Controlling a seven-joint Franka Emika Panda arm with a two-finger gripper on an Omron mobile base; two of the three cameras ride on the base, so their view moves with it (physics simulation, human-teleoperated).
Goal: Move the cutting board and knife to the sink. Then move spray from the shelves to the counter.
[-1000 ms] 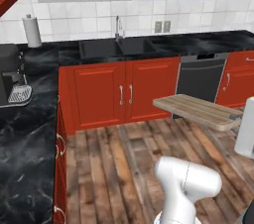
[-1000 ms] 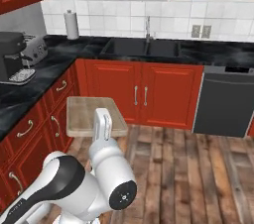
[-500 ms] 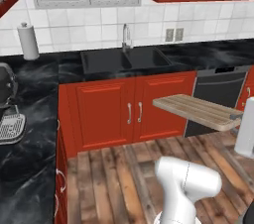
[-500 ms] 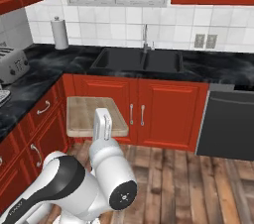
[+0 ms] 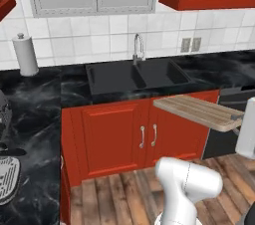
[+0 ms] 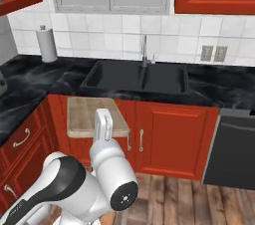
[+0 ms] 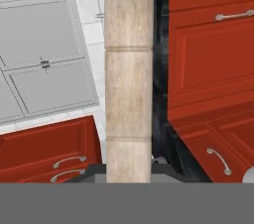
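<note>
The cutting board (image 5: 198, 111), a light-wood slab, hangs level in the air in front of the red cabinets, just below counter height. My gripper (image 5: 238, 117) is shut on its right end. From the right base view the cutting board (image 6: 85, 116) sits in front of and below the left part of the sink, with my white hand over its near edge. The hand view looks along the cutting board (image 7: 128, 84) edge-on. The sink (image 5: 135, 76) (image 6: 139, 77) is a dark double basin with a thin faucet (image 5: 138, 48) in the black counter (image 5: 35, 100). The knife, spray and shelves are out of view.
A paper towel roll (image 5: 25, 55) (image 6: 47, 44) stands on the counter left of the sink. A dark dishwasher front (image 6: 233, 149) is to the right of the sink cabinets (image 5: 124, 137). A metal appliance (image 5: 4, 179) sits on the near left counter. Wooden floor lies below.
The whole picture has shifted: the base has driven closer to the sink, which now looks larger and more central. The cutting board stays in the shut gripper.
</note>
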